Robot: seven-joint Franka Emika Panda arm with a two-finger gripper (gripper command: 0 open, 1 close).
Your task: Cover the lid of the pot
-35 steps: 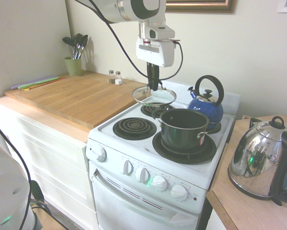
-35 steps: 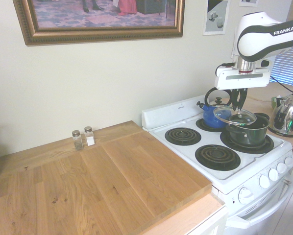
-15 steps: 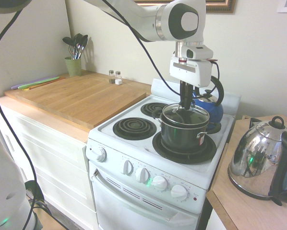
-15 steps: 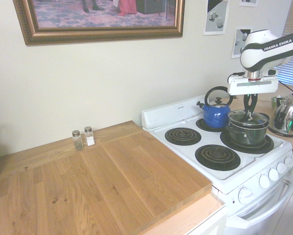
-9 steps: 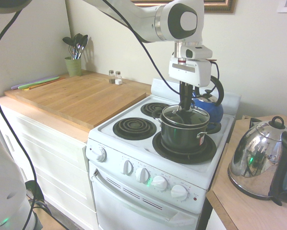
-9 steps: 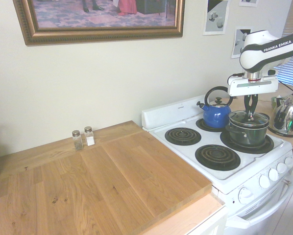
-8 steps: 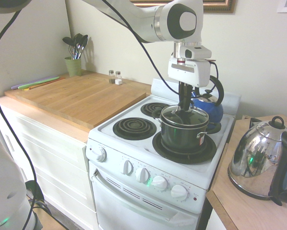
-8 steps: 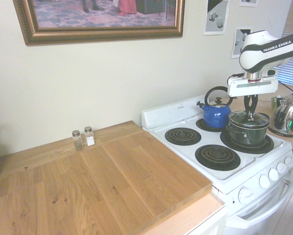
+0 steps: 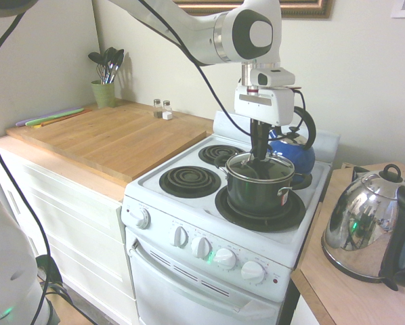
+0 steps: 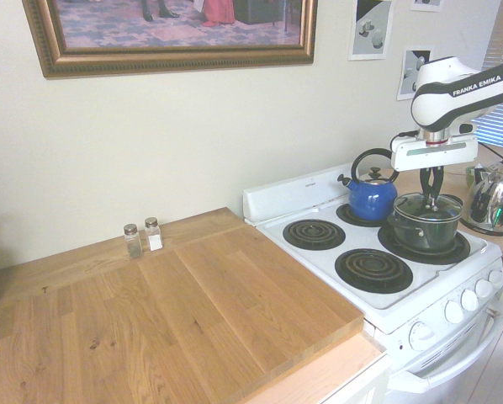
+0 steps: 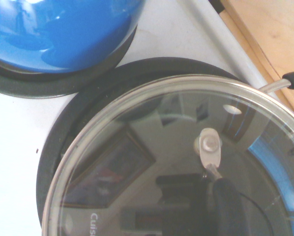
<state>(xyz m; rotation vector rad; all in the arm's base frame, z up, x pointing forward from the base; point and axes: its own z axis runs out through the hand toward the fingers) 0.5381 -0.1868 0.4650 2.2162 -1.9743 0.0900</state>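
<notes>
On the stove's [image 9: 189, 203] front right burner, nearest the knobs: the pot [image 9: 258, 191], dark, straight-sided, upright and centred on the coil. Seated on its silver rim, or so nearly that no gap shows in either exterior view: the lid [image 9: 260, 165], clear glass in a metal band, level rather than tipped. From the wrist view, rim of the lid [image 11: 186, 162] looking offset from the dark ring beneath, the gap widest at the upper left.

Handling, as a judgement: glass likely heavy for its size, rigid, slick and breakable, prone to chip or clatter if dropped onto metal; best taken only by the small central knob, set down flat, let go only once fully resting.

Directly above: gripper [image 9: 257, 154] clenched on that knob, fingers pointing straight down, white wrist block squarely over the pot's middle. Further up, forearm reaching in from high at the left in the first exterior view, elbow bent near the wall.

Just behind the pot: blue kettle [image 9: 292, 150] on the rear burner, close but apart. Off to the side: chrome kettle [image 9: 365, 233] on the neighbouring counter, well clear.
</notes>
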